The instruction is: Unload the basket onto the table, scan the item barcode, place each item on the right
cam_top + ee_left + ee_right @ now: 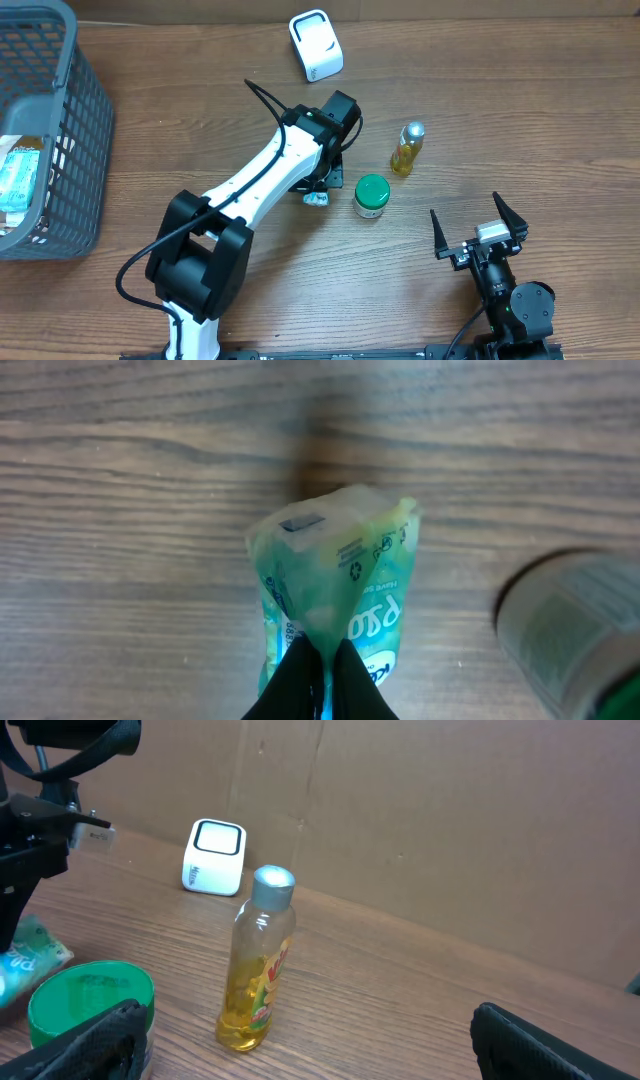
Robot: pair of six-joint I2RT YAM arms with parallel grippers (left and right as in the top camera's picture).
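My left gripper (320, 650) is shut on the pinched edge of a green-and-white plastic packet (335, 570), which hangs just over the wooden table. A strip of printed digits runs down the packet's left side. From above, only a corner of the packet (316, 198) shows under the left gripper (322, 186). The white barcode scanner (315, 45) stands at the back of the table, well apart from the packet. Near the front right edge, my right gripper (465, 206) is open with nothing between its fingers (540, 1040).
A green-lidded jar (372, 195) stands just right of the packet, with a small bottle of yellow liquid (407, 148) beyond it. A grey basket (70, 70) holding more packets sits at the far left. A cardboard wall (450, 840) backs the table.
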